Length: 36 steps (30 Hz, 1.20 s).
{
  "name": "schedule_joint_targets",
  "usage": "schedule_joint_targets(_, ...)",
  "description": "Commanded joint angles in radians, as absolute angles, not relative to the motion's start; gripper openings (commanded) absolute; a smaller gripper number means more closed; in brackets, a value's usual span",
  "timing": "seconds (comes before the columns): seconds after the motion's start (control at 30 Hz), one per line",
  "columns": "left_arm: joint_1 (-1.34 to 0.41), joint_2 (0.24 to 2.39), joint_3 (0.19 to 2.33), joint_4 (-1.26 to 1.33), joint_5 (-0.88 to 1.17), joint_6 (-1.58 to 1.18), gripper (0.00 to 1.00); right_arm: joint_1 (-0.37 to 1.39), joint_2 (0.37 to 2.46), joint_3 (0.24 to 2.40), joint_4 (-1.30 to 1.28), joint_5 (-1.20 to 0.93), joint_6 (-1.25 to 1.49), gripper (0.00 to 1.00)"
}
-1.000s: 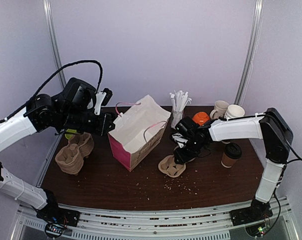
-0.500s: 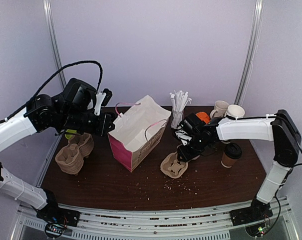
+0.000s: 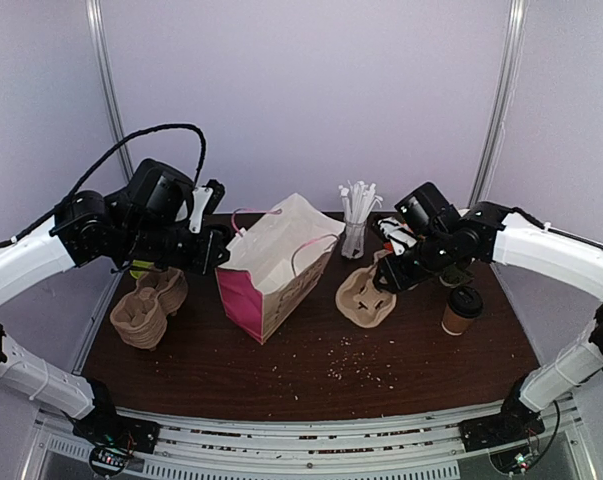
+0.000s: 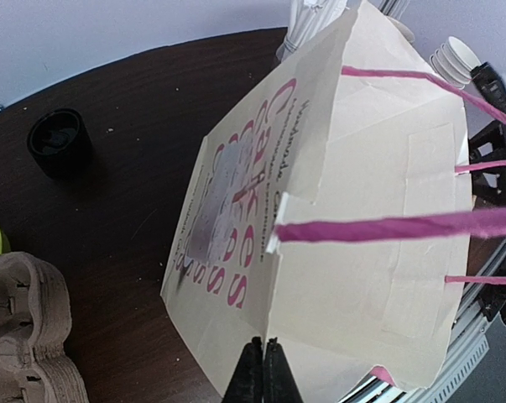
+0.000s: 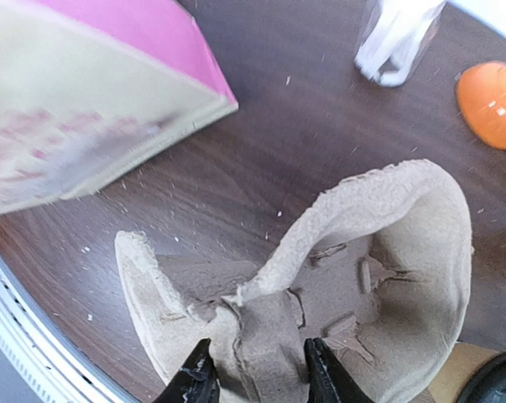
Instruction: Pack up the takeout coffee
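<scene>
My right tool (image 5: 257, 374) grips the beige pulp cup carrier (image 5: 353, 277), my left tool (image 4: 263, 374) pinches the pink-and-cream paper bag (image 4: 378, 243) at its rim, and I judge the carrier must go into the bag next, with the brown, black-lidded paper cup (image 3: 462, 310) still standing on the worktop (image 3: 281, 365).

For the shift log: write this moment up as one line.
left pincer: shut on paper bag rim | right pincer: gripping cup carrier beside bag | takeout coffee: standing on table, unpacked

The right gripper (image 3: 385, 284) has raised the pulp cup carrier (image 3: 364, 297), apparently off the table (image 3: 281, 372).
</scene>
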<state>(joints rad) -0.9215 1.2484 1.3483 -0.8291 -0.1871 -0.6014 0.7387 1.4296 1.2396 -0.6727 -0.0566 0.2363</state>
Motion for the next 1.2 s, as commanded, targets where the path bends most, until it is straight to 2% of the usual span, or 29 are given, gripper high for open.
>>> schedule_joint_targets(0.0,-0.913,1.248,1.329,-0.779,-0.178,-0.61,0.0,0.733,1.338,1.385,-0.807,0.007,0.255,0.35)
schedule_joint_targets(0.2,-0.914,1.272,1.331,-0.754,-0.131,-0.61,0.0,0.735,1.32,1.611,-0.922,0.007,0.262,0.35)
schedule_joint_targets(0.5,-0.914,1.32,1.391,-0.753,-0.078,-0.605,0.0,0.75,1.41,1.93,-1.016,-0.054,0.248,0.35)
schedule_joint_targets(1.17,-0.914,1.474,1.553,-0.773,0.01,-0.686,0.0,0.981,1.609,2.077,-1.016,0.244,0.181,0.36)
